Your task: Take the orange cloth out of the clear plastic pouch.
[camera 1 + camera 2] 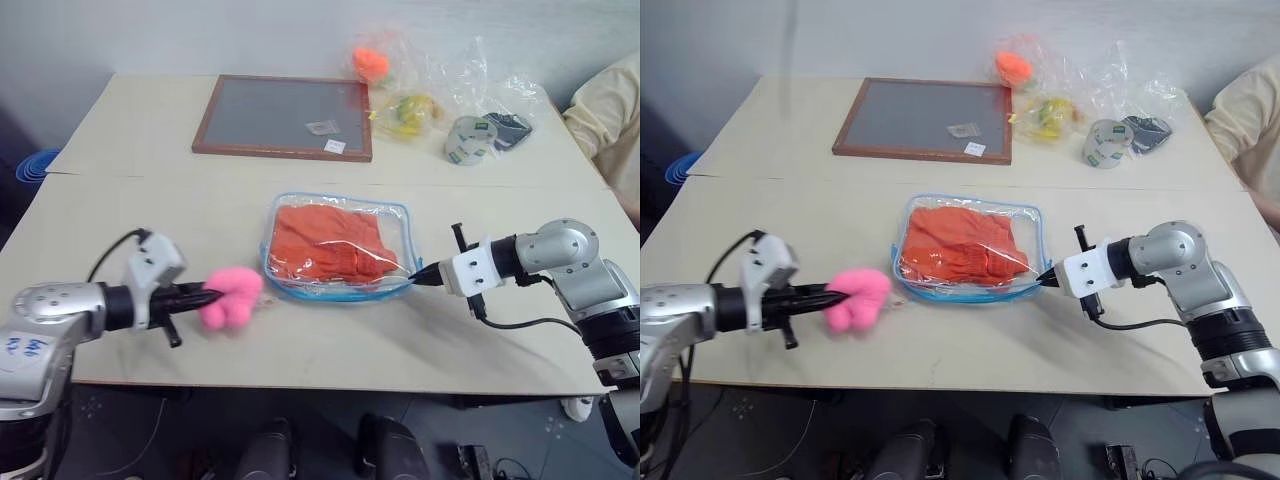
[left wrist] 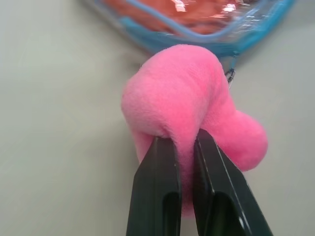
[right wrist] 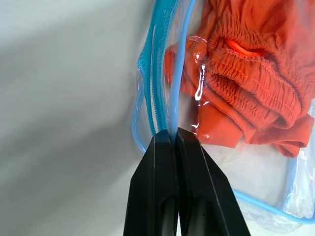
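Orange cloth (image 1: 328, 243) lies inside the clear pouch (image 1: 398, 215) mid-bench (image 1: 150, 130). Right pincer (image 3: 175, 135) is clamped on the pouch's blue zipper edge; left pincer (image 2: 183, 143) grips a pink plush toy (image 2: 187, 96) just beside the pouch. Judgement: keep the right hold firm as anchor, and free the left before reaching inside.
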